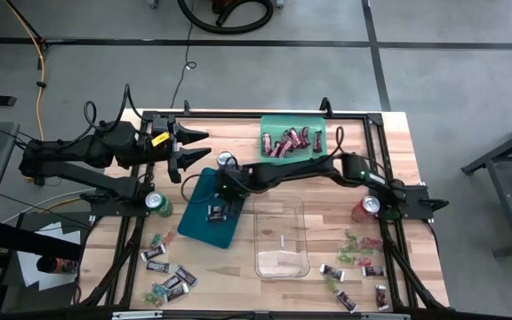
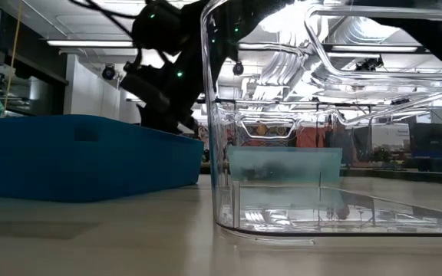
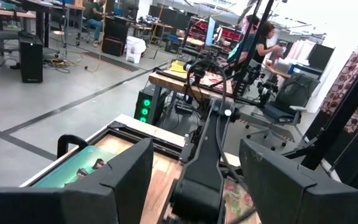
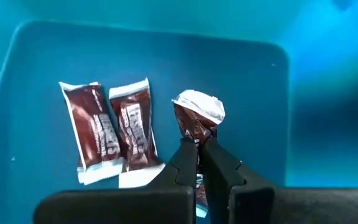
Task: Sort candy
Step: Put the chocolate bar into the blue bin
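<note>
Right hand [image 4: 199, 146] pinches a brown mini bar [image 4: 196, 118] upright over the blue tray [image 4: 253, 81], long axis vertical.

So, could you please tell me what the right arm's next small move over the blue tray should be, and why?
Probably open the fingers and let go. The right hand is shut on a brown mini bar, held just above the floor of the blue tray, beside two brown mini bars already lying there. The left hand waits near the table's far edge.
</note>
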